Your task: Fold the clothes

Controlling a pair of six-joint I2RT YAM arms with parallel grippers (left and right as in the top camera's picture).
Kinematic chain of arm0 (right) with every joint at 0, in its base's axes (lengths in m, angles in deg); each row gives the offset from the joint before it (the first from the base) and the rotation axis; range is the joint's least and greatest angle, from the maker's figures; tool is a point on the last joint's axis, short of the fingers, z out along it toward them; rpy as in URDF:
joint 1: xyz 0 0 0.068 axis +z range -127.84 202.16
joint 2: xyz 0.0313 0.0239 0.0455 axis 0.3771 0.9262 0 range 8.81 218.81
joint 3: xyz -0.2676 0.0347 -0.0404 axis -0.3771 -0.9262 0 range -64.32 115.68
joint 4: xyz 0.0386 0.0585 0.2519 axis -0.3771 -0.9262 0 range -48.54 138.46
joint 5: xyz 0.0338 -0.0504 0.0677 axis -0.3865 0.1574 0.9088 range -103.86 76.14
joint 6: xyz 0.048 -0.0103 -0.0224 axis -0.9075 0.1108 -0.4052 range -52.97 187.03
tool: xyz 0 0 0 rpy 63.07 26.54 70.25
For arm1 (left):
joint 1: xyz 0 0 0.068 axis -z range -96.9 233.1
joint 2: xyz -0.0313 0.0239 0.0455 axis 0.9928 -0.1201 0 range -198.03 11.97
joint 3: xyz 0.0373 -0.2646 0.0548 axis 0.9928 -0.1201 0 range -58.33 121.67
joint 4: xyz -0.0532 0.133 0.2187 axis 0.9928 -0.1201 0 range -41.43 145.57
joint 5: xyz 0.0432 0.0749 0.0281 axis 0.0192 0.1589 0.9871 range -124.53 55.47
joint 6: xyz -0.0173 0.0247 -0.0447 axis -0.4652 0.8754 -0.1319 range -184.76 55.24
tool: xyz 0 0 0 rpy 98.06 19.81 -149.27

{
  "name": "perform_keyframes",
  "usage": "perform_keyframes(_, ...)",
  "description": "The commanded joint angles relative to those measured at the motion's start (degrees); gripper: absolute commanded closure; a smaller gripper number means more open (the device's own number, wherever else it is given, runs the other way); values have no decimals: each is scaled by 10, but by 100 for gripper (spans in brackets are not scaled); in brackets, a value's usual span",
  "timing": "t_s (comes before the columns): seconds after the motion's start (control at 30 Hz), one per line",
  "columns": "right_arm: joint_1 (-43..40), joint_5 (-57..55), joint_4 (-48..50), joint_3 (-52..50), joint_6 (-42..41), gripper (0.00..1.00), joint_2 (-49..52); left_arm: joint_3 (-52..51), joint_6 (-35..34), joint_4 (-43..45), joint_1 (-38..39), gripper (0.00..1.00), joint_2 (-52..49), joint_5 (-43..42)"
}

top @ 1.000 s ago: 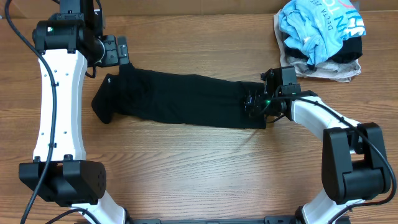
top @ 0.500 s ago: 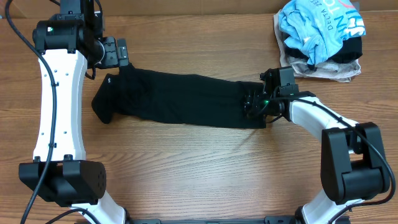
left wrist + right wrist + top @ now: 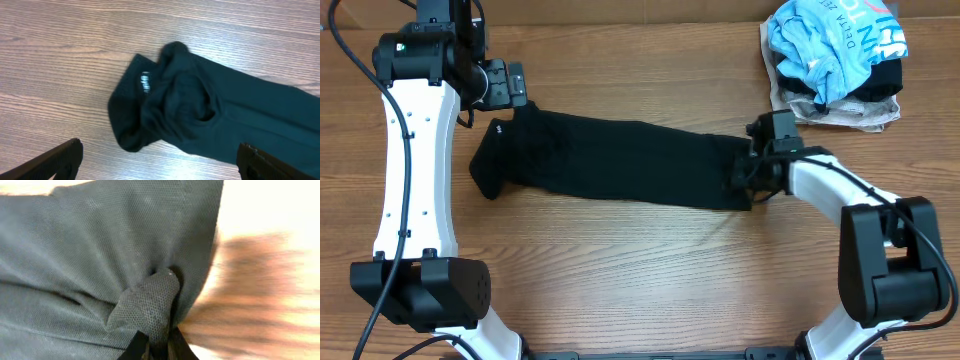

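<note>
Right wrist view, at the right gripper (image 3: 155,347): pinched on what?
– On a fold of the black shirt (image 3: 100,255), three-o'clock end. At the left gripper (image 3: 160,152): wide apart, empty, above the nine-o'clock end.

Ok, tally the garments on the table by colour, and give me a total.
Black: 2, the long black shirt stretched between the arms and a black piece tucked beside the tee
Light blue: 1, the tee
Beige: 1, the beige garment under the tee
Total: 4
</note>
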Motion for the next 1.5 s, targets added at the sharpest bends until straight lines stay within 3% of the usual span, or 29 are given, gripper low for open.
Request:
perform_keyframes(0.0,-77,-38,-73,21,9,96,5,10,11,0,-3,0,5,18)
perform_keyframes(0.23,-179,60,-236,103,121,96,-15,10,11,-1,-3,0,5,28)
perform_keyframes(0.4,-175,102,-308,161,152,96,-22,10,11,-1,-3,0,5,28)
perform_keyframes(0.63,-47,122,-293,197,120,96,-35,10,11,-1,-3,0,5,27)
perform_keyframes(0.93,131,19,-189,194,43,94,-12,10,11,-6,-3,0,5,21)
perform_keyframes(0.97,140,16,-180,194,39,91,-6,10,11,-6,-3,0,5,18)
perform_keyframes(1.03,153,13,-160,194,29,69,7,10,11,-6,-3,0,5,11)
perform_keyframes(1.17,166,20,-140,194,32,41,19,10,11,-6,-3,0,5,11)
perform_keyframes(1.33,162,68,-163,219,51,27,13,10,11,-13,-3,0,4,7)
perform_keyframes(1.47,136,69,-243,273,51,16,-16,-8,98,-23,-3,0,-5,-82)
